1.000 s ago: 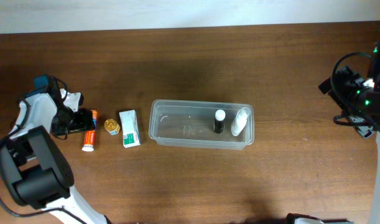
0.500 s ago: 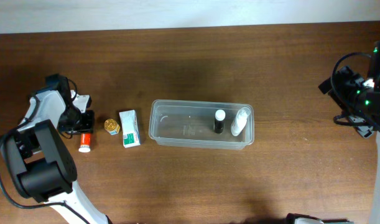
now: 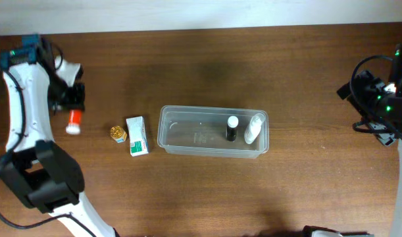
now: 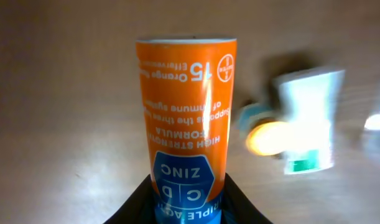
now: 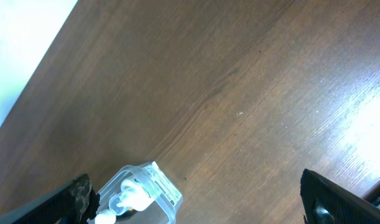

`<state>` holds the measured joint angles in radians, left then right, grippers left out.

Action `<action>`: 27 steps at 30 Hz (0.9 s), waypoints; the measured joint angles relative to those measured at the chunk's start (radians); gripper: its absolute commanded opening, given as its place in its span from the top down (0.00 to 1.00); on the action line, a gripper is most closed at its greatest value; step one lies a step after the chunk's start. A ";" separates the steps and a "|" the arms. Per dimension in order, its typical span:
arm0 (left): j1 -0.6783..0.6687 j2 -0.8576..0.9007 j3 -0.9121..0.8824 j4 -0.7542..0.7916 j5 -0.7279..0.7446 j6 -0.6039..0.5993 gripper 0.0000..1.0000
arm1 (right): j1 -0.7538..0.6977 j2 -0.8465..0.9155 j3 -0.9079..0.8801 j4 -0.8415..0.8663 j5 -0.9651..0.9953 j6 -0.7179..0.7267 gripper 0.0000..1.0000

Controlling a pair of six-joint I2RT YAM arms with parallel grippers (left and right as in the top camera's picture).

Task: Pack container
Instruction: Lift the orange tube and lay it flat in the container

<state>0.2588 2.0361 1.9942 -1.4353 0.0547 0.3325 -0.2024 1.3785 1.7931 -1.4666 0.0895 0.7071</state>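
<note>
The clear container sits mid-table, with a black bottle and a white bottle at its right end. My left gripper is at the far left, shut on an orange tube whose white cap points toward the front. In the left wrist view the orange tube fills the middle, clamped at its blue end between the jaws of the left gripper. My right gripper stands open over bare wood at the right. The container lies well to the left of the right gripper.
A small gold item and a green-and-white box lie left of the container. The same gold item and box appear blurred beyond the tube. The right arm stays at the right edge.
My left gripper has shut on the orange tube and carried it from beside the gold item toward the back left. The right arm has not moved.
</note>
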 measured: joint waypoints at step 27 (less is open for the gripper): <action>-0.739 0.101 -0.024 0.017 0.063 0.715 0.99 | 0.000 0.001 0.000 0.000 0.000 0.000 0.02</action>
<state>-0.4805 2.1376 1.9697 -1.4185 0.1177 1.0473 -0.2024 1.3792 1.7931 -1.4666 0.0895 0.7067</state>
